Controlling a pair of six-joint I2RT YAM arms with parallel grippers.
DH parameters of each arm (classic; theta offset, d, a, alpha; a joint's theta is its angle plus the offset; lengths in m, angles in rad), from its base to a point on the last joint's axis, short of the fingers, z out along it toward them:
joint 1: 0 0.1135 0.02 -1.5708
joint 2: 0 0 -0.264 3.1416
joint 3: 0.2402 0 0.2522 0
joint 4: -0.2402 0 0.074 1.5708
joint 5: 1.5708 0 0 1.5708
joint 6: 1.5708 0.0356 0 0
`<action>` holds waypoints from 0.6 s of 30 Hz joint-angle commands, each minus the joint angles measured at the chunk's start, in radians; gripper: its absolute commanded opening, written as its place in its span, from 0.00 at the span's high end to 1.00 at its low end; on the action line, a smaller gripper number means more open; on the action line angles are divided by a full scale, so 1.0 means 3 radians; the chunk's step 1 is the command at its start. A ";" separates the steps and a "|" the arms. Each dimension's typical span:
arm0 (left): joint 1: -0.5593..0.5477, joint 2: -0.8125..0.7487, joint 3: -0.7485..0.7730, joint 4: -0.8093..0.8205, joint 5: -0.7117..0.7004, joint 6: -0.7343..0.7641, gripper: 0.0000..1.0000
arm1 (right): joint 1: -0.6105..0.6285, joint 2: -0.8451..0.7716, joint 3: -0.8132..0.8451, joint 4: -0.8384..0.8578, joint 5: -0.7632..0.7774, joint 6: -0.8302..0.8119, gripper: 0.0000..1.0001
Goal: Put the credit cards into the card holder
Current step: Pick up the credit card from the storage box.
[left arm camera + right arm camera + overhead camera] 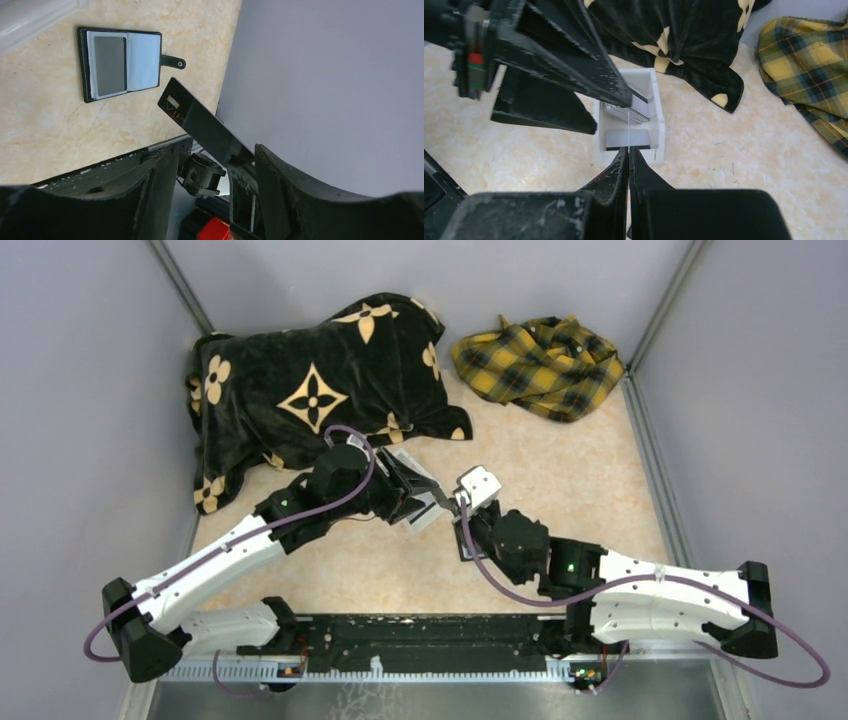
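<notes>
My right gripper is shut on a dark credit card that sticks up out of its tips; it shows edge-on as a thin line in the right wrist view. My left gripper is open, its two fingers standing either side of this card and the right fingertips, with the card close to one finger. The card holder lies open on the table, strap out to the side, with a grey card in one slot. Both grippers meet at mid-table.
A white open-top box with more cards stands just beyond the right gripper. A black blanket with gold flowers and a yellow plaid cloth lie at the back. Grey walls enclose the table.
</notes>
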 commanded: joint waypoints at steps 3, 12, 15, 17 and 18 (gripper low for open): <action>0.0064 0.0141 0.0091 0.0137 0.0290 -0.0106 0.36 | 0.0418 0.0008 -0.0006 0.0303 0.0587 -0.0269 1.00; 0.0148 0.0281 0.0288 0.0046 0.0480 0.0000 0.39 | 0.0839 0.0110 0.0004 0.0411 0.0953 -0.0556 1.00; 0.0156 0.0306 0.0291 0.0103 0.0585 0.0041 0.48 | 0.0905 0.0147 -0.0011 0.0438 0.1005 -0.0628 1.00; 0.0157 0.0311 0.0271 0.0147 0.0652 0.0063 0.55 | 0.0953 0.0142 -0.0042 0.0501 0.1068 -0.0680 1.00; 0.0157 0.0306 0.0244 0.0192 0.0695 0.0069 0.58 | 0.0969 0.0141 -0.0049 0.0513 0.1101 -0.0702 1.00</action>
